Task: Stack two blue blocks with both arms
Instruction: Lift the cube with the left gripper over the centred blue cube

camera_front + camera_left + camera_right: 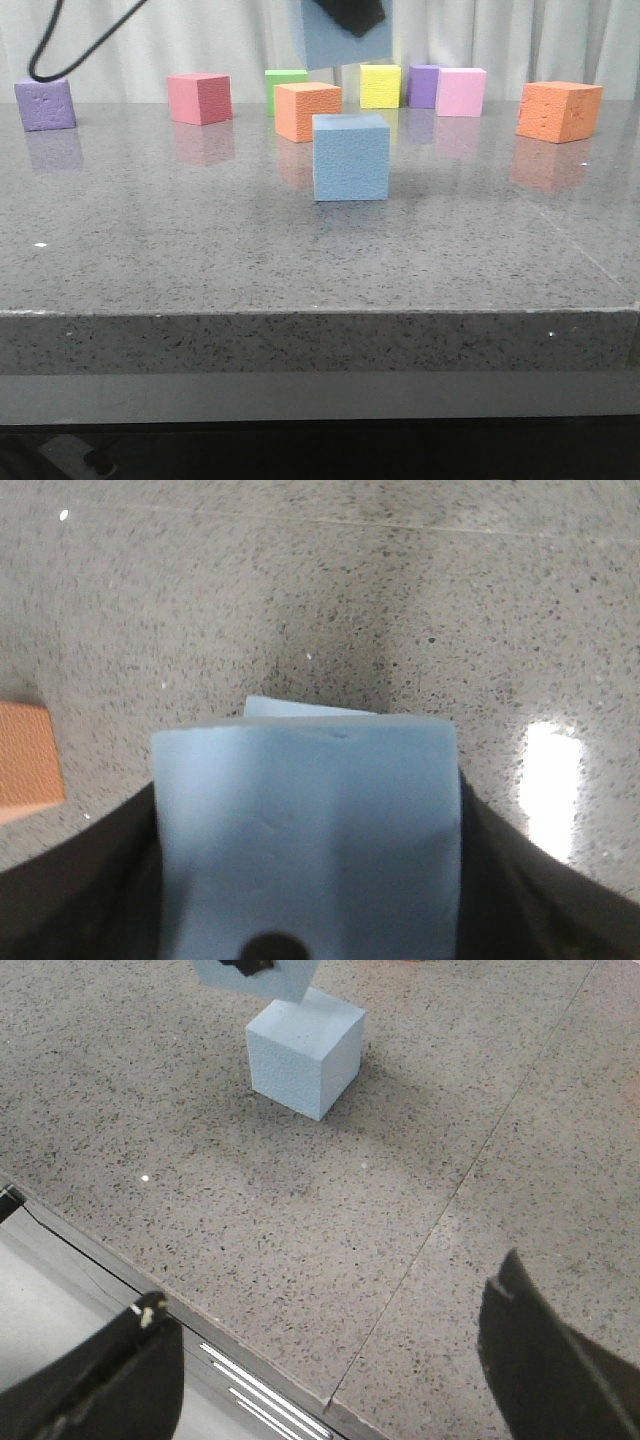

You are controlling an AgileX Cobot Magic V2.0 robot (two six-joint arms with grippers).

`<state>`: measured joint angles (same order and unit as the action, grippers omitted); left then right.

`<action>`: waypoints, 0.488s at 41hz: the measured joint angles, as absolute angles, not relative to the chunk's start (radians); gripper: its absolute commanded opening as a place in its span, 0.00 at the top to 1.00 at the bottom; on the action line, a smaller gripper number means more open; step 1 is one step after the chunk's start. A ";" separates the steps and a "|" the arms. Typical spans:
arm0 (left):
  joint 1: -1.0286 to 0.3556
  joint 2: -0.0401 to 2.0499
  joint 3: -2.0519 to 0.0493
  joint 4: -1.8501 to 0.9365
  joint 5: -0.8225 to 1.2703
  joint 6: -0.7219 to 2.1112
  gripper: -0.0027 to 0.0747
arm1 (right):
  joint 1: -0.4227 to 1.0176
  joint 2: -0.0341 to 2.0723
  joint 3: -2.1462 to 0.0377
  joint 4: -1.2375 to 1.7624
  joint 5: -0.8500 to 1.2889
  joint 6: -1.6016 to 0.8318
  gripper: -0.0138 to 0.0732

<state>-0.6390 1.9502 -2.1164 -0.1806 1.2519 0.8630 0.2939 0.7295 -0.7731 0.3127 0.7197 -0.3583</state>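
Grey speckled stone bench (200, 260), polished, with faint reflections of the cubes and a bright glare patch seen in the left wrist view; a thin seam line is seen crossing the slab on the right. Pale pleated curtain (520, 35) hung behind the far edge.

One light sky-blue pebbled foam cube (351, 157) is set on the bench near the middle, apart from the rest. The second light sky-blue foam cube (320, 45) is held in the air above it, not touching, clamped between the dark paddle fingers of the left end effector (305, 880). Right end effector (330, 1360) is held high over the near bench edge, fingers spread wide, nothing between them.

Along the back, left to right: purple foam cube (45, 104), red-pink cube (200, 98), green cube (283, 84) partly hidden by an orange cube (308, 111), yellow cube (380, 86), small purple cube (422, 86) beside a pink cube (461, 92), larger orange cube (559, 111).
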 measured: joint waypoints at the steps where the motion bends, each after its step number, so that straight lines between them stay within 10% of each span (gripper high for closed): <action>1: -0.644 1.952 -2.116 -0.173 1.250 0.869 0.50 | 0.294 0.730 -0.773 0.313 0.720 -0.358 0.14; 20: -0.648 2.033 -2.116 -0.115 1.198 0.903 0.49 | 0.294 0.730 -0.773 0.313 0.720 -0.358 0.14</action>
